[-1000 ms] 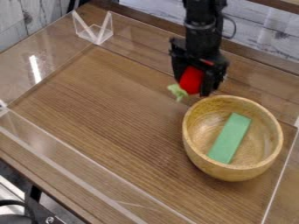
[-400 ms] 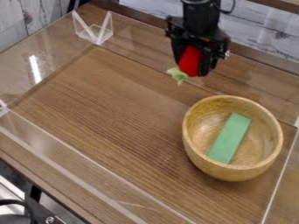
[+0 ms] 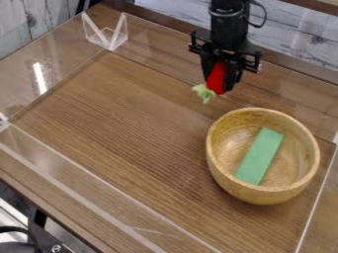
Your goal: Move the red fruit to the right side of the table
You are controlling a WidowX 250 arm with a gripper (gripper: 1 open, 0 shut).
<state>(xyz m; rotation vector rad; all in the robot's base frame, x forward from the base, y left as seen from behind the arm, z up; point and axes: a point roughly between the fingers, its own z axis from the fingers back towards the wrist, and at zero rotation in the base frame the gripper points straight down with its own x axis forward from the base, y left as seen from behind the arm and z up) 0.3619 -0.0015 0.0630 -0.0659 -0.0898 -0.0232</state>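
My gripper (image 3: 220,81) points straight down over the far part of the table (image 3: 119,128), and my fingers have drawn in since a second ago: then they already gripped the fruit, now they press a little tighter against its two flanks. I am clenched on the fruit (image 3: 218,79). It sits upright between my fingers, red body up in the jaws, pale green leaf end poking out below and to the left, right at the wood; I cannot tell whether the leaf tip touches the table or hangs just above it. Compared with the picture just before, the fruit and I are both a little lower in the view, and the fruit looks narrower, partly hidden by my fingers.

The bowl (image 3: 220,158) stands in the same spot as before, near the right front corner, its far rim near me but apart from the fruit. A flat green block (image 3: 260,155) lies slantwise inside it, unmoved. The bowl takes up much of the right side of the table.

Clear low walls (image 3: 53,61) edge the table. At the back left corner a small clear folded stand (image 3: 106,33) sits against the wall, well apart from me. The rest of the wood to the left and front shows only grain and glare.
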